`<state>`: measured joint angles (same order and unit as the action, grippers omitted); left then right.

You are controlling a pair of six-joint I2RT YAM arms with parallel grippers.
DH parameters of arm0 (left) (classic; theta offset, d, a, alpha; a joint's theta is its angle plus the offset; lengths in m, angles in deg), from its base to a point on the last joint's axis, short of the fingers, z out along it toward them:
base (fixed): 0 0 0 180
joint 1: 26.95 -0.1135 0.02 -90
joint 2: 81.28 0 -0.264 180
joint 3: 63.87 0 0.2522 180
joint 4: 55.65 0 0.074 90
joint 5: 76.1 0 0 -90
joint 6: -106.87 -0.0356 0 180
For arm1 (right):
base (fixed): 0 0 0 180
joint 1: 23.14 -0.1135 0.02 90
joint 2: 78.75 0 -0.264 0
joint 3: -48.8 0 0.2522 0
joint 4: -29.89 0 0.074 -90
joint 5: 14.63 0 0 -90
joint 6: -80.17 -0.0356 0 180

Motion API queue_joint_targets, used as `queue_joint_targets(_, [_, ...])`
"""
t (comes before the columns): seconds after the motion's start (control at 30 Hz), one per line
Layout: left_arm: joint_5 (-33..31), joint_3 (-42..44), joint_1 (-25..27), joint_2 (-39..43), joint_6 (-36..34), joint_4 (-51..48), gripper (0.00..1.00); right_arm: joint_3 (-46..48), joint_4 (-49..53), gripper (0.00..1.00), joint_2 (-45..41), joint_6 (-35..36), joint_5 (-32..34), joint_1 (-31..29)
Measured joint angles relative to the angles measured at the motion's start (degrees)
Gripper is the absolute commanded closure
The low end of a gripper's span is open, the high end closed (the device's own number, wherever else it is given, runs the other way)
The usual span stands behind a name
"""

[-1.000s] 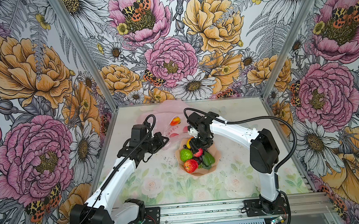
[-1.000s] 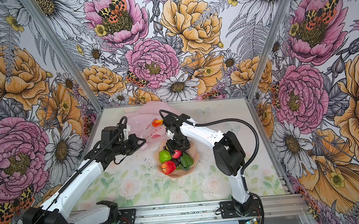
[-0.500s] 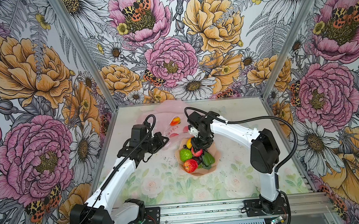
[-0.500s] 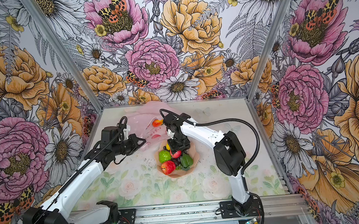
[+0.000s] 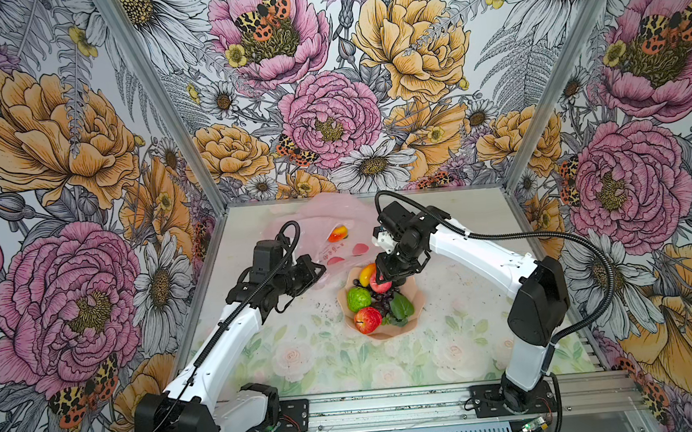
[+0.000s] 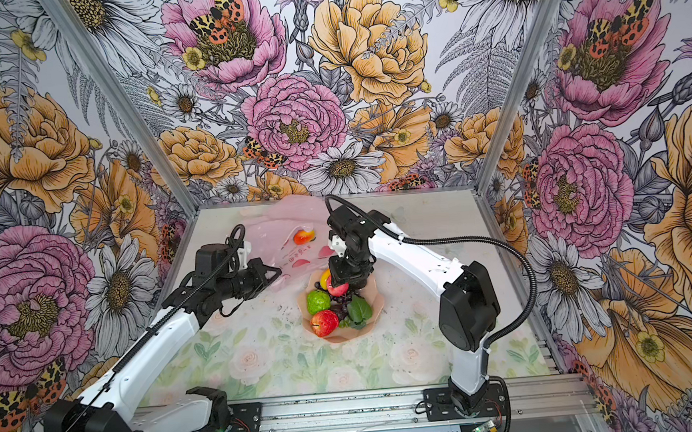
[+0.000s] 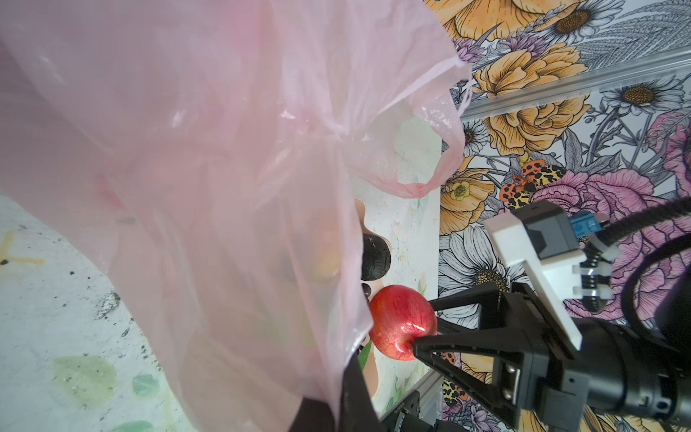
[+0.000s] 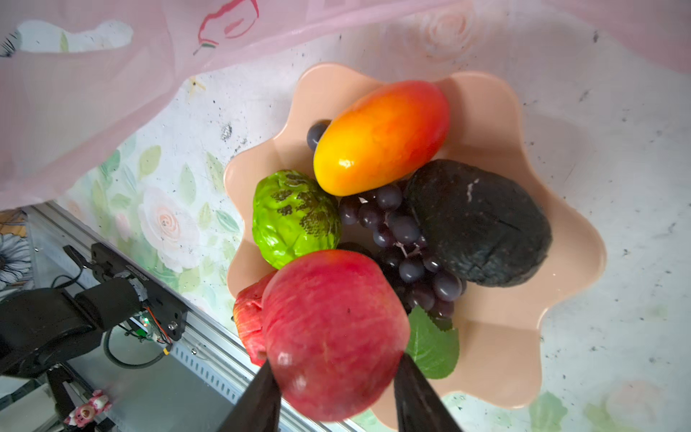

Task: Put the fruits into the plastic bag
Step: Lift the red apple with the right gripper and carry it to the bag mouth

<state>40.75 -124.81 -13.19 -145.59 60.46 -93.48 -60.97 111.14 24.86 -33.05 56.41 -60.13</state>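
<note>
Jaws of the right gripper (image 5: 383, 277) clamp a red apple (image 5: 379, 284) in a top view, over the far side of the bowl (image 5: 414, 306). The left gripper (image 5: 318, 271) is closed on the near edge of the plastic bag (image 5: 328, 220), which lies just behind the bowl with a mango (image 5: 337, 233) inside.

Left wrist view: the bag's film hangs just beside the held apple.

Right wrist view: the jaws stand partly open around the apple, above a second apple (image 8: 247, 318), green fruit (image 8: 295, 217), grapes (image 8: 404, 239) and avocado (image 8: 478, 224).
</note>
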Motion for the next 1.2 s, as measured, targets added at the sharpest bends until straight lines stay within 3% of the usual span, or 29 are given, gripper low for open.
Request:
queue_joint_targets(0.53, [-0.02, -0.24, 0.74, -1.97, 0.00, 0.37, 1.00, 13.99, -13.27, 0.52, -7.56, -11.19, -11.91, 6.36])
queue_joint_targets(0.87, [-0.02, -0.61, 0.74, -1.97, 0.00, 0.39, 1.00, 30.60, -35.87, 0.51, -14.38, -30.18, -19.47, 8.94])
queue_joint_targets(1.2, [0.00, -0.61, 0.74, -1.97, 0.00, 0.42, 1.00, 35.91, -56.59, 0.51, -14.78, -47.36, -20.98, 9.22])
